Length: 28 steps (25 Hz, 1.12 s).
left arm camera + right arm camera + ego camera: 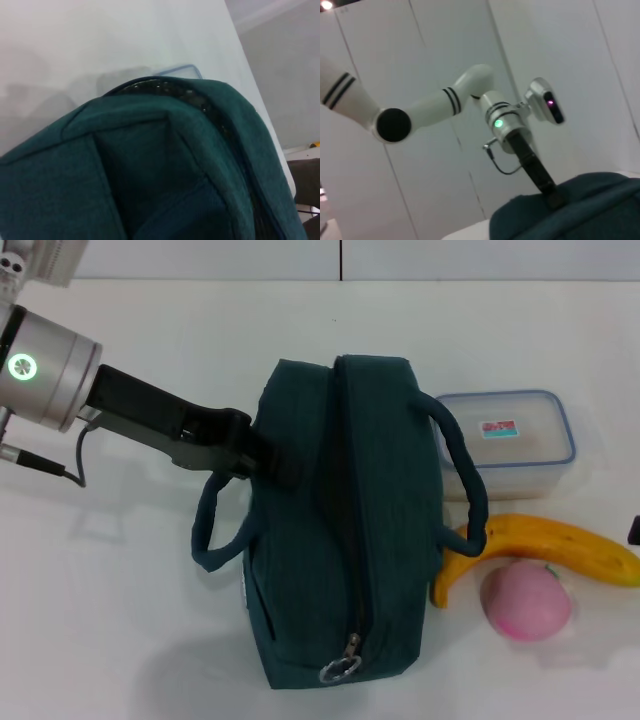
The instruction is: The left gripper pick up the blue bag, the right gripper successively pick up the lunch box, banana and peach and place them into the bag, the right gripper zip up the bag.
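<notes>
Here, as I read the three views from my station:

Left claw [268,458]: reaches in from the robot's left and meets the upper left side of the blue bag [340,520]. Its tips are lost against the fabric, so I cannot tell how far it is open or whether it has a hold on anything.

Blue bag: stands on the white table [120,620], directly against the left claw and stretching away from it towards the robot. The top zipper [347,530] runs shut along its length, and the metal ring pull [340,668] lies at the end far from the claw.

Handles: one loop [212,525] hangs on the claw's side, just below it; the other loop [468,480] arches on the side away from the claw.

Left wrist view: the bag's fabric [150,170] fills most of the picture, with a corner of the lunch box [181,71] showing beyond its top edge.

Lunch box [505,440]: on the table beyond the bag from the left claw, beside the far handle, lid on.

Banana [545,550]: beyond the bag from the claw, just nearer the robot than the lunch box; its stem end lies close against the bag's side.

Peach [527,600]: touching the banana's inner curve, well apart from the left claw.

Right claw: just its tip shows at the head view's right edge; its wrist camera looks across at the left arm [440,105] and the bag's top [580,210].
</notes>
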Available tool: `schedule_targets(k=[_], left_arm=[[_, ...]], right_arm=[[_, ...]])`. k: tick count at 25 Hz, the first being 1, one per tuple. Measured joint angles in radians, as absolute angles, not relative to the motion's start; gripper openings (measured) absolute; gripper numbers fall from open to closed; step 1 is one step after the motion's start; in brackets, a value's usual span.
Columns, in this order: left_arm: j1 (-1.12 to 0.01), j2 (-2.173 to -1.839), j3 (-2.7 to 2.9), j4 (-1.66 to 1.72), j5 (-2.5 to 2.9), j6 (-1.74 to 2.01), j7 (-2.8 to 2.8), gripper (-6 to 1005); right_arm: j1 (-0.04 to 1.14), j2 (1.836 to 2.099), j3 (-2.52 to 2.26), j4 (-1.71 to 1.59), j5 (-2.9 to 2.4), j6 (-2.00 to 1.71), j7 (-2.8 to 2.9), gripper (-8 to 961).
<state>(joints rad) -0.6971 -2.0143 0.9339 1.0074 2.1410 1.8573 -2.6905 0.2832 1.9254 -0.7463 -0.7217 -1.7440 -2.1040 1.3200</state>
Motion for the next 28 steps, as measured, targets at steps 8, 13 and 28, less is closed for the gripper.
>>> schedule_targets(k=[8, 13, 28], left_arm=[[-0.691, -2.016, 0.928, 1.014, 2.131, 1.857, -2.689, 80], [-0.69, -2.022, 0.907, 1.014, 2.124, 1.854, -2.68, 41], [-0.666, -2.042, 0.871, 1.013, 2.071, 1.85, -2.585, 33]], right_arm=[[0.286, 1.924, -0.751, -0.684, -1.747, -2.151, 1.355, 854], [0.303, 1.92, -0.665, -0.583, -1.741, -2.135, 1.384, 849], [0.307, 1.988, -0.2, -0.18, -1.736, -1.551, 1.598, 832]])
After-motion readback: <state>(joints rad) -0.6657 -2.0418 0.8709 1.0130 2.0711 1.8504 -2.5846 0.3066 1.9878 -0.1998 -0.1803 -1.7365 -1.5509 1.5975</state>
